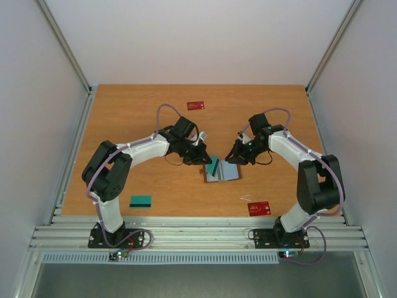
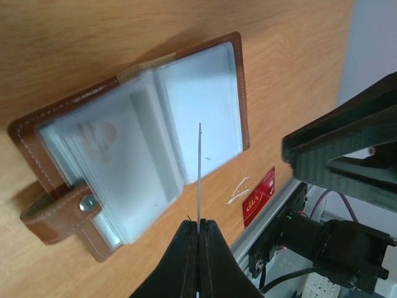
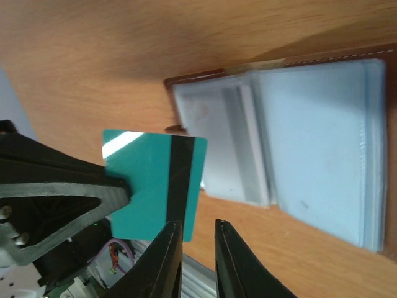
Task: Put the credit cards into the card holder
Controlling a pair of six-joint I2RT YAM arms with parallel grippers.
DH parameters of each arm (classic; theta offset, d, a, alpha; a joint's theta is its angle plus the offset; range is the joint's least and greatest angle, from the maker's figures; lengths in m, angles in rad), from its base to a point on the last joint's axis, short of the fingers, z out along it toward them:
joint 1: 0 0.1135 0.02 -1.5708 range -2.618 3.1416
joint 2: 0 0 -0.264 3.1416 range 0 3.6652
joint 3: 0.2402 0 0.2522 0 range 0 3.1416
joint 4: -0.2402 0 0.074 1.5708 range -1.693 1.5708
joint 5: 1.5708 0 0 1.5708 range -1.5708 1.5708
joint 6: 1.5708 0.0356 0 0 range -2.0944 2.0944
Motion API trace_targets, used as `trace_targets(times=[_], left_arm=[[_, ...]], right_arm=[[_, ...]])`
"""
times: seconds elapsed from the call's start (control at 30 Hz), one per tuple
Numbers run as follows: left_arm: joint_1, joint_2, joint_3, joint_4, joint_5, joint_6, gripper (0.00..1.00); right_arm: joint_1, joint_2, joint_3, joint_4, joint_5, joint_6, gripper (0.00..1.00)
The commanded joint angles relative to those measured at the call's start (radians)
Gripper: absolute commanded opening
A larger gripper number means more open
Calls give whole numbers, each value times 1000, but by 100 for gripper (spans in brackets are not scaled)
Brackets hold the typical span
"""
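— What did the holder point(image 1: 224, 172) contain?
— Couldn't tell through its cloudy sleeves. It lay open at the middle of the table point(image 1: 124, 118).
— Grips?
— Left end effector point(image 2: 199, 225) was pinching a teal card point(image 3: 149, 180) above it. Right end effector point(image 3: 198, 226) was slightly parted and empty.

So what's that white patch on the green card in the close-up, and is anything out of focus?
Right wrist view: the patch is glare on the glossy teal card; the right gripper, close to the lens, is soft. Left wrist view: the card holder is sharp, the left gripper too. Top view: evenly lit, faint shadows only.
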Motion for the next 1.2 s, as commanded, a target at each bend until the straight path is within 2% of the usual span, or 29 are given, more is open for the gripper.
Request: trace_targets(times=[0.0,0.5,0.87,1.17], left_arm=[[9,62,69,41,66,49,0],[9,183,123,-30,72,89,0],[5,231,168,-106,72,131,0],[-8,270,184,-96,78,131,0]], right_arm=[[-4,81,22,22,2,-57,17],[-72,298,9,34,43,-114,11],[-74,346,-19,45,60,-130,10],[-74,346,-18,48,45,-132,10]])
